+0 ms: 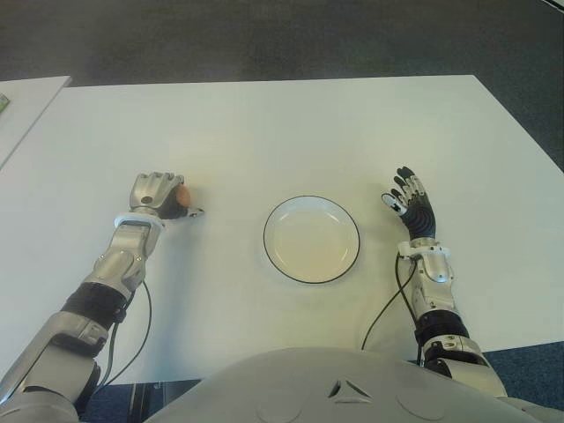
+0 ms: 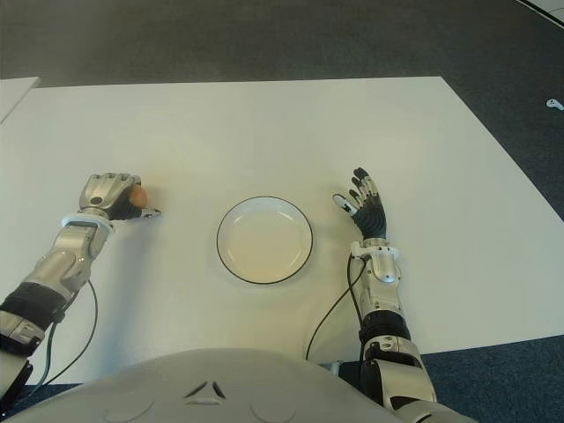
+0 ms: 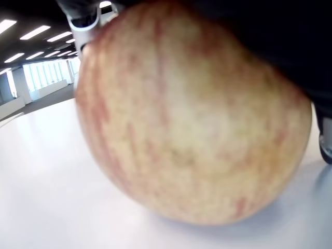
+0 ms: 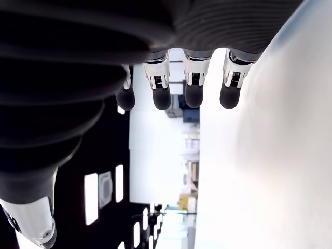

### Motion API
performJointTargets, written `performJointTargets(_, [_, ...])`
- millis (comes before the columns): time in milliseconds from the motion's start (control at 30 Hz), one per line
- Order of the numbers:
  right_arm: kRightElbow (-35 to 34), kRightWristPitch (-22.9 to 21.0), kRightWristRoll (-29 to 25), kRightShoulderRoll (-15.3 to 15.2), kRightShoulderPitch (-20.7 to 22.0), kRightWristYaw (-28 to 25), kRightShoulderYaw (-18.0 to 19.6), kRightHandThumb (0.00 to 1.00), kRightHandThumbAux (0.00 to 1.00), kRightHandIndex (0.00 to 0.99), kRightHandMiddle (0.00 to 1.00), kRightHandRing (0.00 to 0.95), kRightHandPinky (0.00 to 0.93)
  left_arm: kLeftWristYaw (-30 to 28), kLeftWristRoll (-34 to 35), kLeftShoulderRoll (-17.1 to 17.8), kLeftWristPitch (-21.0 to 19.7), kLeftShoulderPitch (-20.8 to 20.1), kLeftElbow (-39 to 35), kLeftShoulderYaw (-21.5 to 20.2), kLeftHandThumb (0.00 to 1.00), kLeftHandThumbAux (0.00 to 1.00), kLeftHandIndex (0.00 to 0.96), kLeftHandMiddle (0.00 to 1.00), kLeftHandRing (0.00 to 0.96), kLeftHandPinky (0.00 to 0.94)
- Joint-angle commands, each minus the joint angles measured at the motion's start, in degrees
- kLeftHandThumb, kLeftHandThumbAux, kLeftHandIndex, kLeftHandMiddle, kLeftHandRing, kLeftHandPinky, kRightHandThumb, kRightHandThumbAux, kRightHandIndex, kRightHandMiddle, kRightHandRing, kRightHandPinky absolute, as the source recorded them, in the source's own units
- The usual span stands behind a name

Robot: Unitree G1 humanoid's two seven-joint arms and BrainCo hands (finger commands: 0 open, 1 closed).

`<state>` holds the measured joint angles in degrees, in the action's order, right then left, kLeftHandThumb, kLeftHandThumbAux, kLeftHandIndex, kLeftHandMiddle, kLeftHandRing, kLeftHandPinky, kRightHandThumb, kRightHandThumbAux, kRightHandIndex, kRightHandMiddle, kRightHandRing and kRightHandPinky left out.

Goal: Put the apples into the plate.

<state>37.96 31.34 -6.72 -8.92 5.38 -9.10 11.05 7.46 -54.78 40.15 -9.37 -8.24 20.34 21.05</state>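
A red-and-yellow streaked apple fills the left wrist view, sitting in my left hand low over the white table, left of the plate. Its fingers are curled over the apple, of which only a small orange part shows in the eye views. The white plate with a dark rim lies at the table's middle and holds nothing. My right hand shows to the right of the plate, fingers spread and holding nothing.
The white table stretches far beyond the plate. A second white surface stands at the far left, with a gap between. Dark floor lies behind and to the right.
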Motion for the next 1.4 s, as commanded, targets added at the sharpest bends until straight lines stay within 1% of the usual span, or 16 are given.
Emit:
performJointTargets(33, [5.39, -3.02, -0.22, 1.43, -3.79, 0.30, 0.10, 0.149, 0.665, 0.000, 0.000, 0.000, 0.000, -1.41, 1.58, -1.20, 0.50, 2.32, 1.00, 0.52, 0.852, 0.668, 0.398, 0.537, 0.830, 0.823])
performJointTargets(233, [6.04, -2.45, -0.64, 1.85, -3.47, 0.44, 0.62, 0.158, 0.651, 0.002, 0.000, 0.000, 0.000, -2.06, 2.11, -1.27, 0.08, 2.67, -0.23, 0.24, 0.853, 0.668, 0.398, 0.536, 0.837, 0.827])
performJointTargets(433, [5.97, -2.27, -0.59, 1.94, -3.74, 0.36, 0.59, 0.157, 0.636, 0.004, 0.000, 0.000, 0.000, -1.73, 2.32, -0.83, 0.55, 3.25, -1.11, 0.16, 0.854, 0.667, 0.400, 0.536, 0.840, 0.825])
performJointTargets(533, [6.21, -1.35, -1.10, 2.49, -3.69, 0.31, 0.91, 0.155, 0.631, 0.006, 0.000, 0.000, 0.000, -1.23, 2.41, -0.67, 0.97, 3.50, -1.66, -0.04, 0.854, 0.667, 0.401, 0.537, 0.841, 0.818])
performJointTargets(667, [6.05, -0.93, -1.60, 2.87, -3.89, -0.15, 1.21, 0.154, 0.622, 0.012, 0.000, 0.000, 0.000, -0.56, 2.57, 0.00, 1.37, 3.92, -3.90, -1.20, 0.855, 0.667, 0.402, 0.537, 0.841, 0.812])
performJointTargets(800, [5.91, -1.08, -1.87, 2.89, -4.03, -0.56, 1.41, 0.155, 0.614, 0.017, 0.000, 0.000, 0.000, -0.26, 2.42, 0.66, 1.14, 4.19, -6.89, -2.98, 0.855, 0.666, 0.403, 0.536, 0.841, 0.810])
performJointTargets(867, [5.84, -1.39, -1.72, 2.77, -4.09, -0.47, 1.29, 0.155, 0.609, 0.018, 0.000, 0.000, 0.000, -1.09, 2.41, 1.28, 0.81, 4.07, -9.48, -4.10, 0.855, 0.667, 0.403, 0.536, 0.840, 0.808])
performJointTargets(1067, [5.34, -2.76, -0.53, 2.36, -4.44, 0.81, 0.68, 0.151, 0.598, 0.013, 0.000, 0.000, 0.000, -4.90, 1.99, 2.71, -0.14, 3.93, -19.00, -7.44, 0.855, 0.667, 0.403, 0.535, 0.838, 0.801])
performJointTargets(1133, [5.08, -2.91, -0.32, 2.41, -4.73, 1.01, 0.47, 0.153, 0.599, 0.012, 0.001, 0.000, 0.000, -5.83, 1.64, 2.90, -0.40, 4.68, -22.36, -8.48, 0.855, 0.667, 0.403, 0.535, 0.838, 0.804])
performJointTargets(1400, [3.49, -3.98, 0.15, 2.47, -5.81, 0.82, -0.28, 0.148, 0.625, 0.003, 0.009, 0.000, 0.000, -6.80, -1.19, 2.61, 0.03, 5.33, -29.58, -9.71, 0.856, 0.666, 0.405, 0.536, 0.843, 0.798])
